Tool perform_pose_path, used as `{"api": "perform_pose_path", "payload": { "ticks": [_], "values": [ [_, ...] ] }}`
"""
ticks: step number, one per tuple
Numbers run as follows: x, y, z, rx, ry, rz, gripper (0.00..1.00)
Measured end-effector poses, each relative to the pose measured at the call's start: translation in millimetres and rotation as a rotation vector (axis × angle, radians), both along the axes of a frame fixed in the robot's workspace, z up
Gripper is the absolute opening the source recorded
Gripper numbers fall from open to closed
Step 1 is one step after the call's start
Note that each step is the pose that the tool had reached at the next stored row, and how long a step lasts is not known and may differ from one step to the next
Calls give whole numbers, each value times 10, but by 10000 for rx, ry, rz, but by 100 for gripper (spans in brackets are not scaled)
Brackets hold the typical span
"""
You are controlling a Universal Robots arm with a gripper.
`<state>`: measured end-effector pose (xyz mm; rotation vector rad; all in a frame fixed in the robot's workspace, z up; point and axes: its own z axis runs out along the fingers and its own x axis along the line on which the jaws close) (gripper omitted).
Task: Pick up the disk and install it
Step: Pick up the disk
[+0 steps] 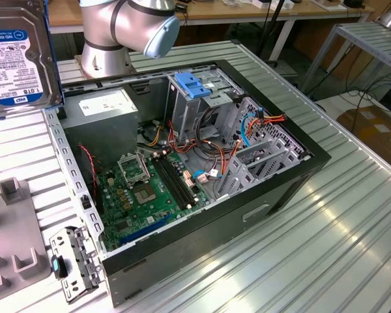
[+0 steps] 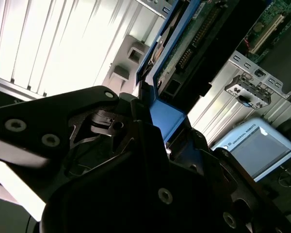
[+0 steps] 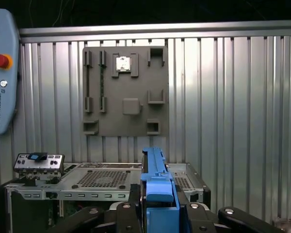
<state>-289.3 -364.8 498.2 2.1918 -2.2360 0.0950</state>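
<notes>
In the first wrist view the gripper point(image 3: 158, 200) is clamping the disk point(image 3: 152, 165) by its blue rail point(image 3: 159, 187). Its black fingers point(image 3: 135, 196) are pressing in from both sides, held partly open by the rail between them. The disk is hanging edge-on in the air and reaching away from the gripper, clear of everything below it. In the second wrist view the blue rail is sitting pinched between the fingers, and the disk's green board face is showing.

Beyond the disk, the open case point(image 3: 102, 178) is lying on its side on the ribbed tabletop point(image 3: 233, 107), with a small metal bracket point(image 3: 39, 162) lying just beside it. Farther on, a grey fixture plate point(image 3: 123, 92) is resting flat on the tabletop, and a pendant point(image 3: 0, 73) is lying off to one side.

In the exterior view the disk point(image 1: 16, 55) is showing its white-and-blue label, raised close to the camera at the exterior view's left and apart from the case. The case's motherboard point(image 1: 150, 189) is lying exposed, and the arm point(image 1: 127, 26) is standing behind the case.
</notes>
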Motion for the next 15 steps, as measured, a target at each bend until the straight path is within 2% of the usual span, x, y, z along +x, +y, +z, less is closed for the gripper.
{"api": "perform_pose_path", "payload": {
  "ticks": [13,15],
  "values": [
    [260,-30,0,-1,1,-10,37],
    [329,-41,0,-1,1,-13,37]
  ]
}}
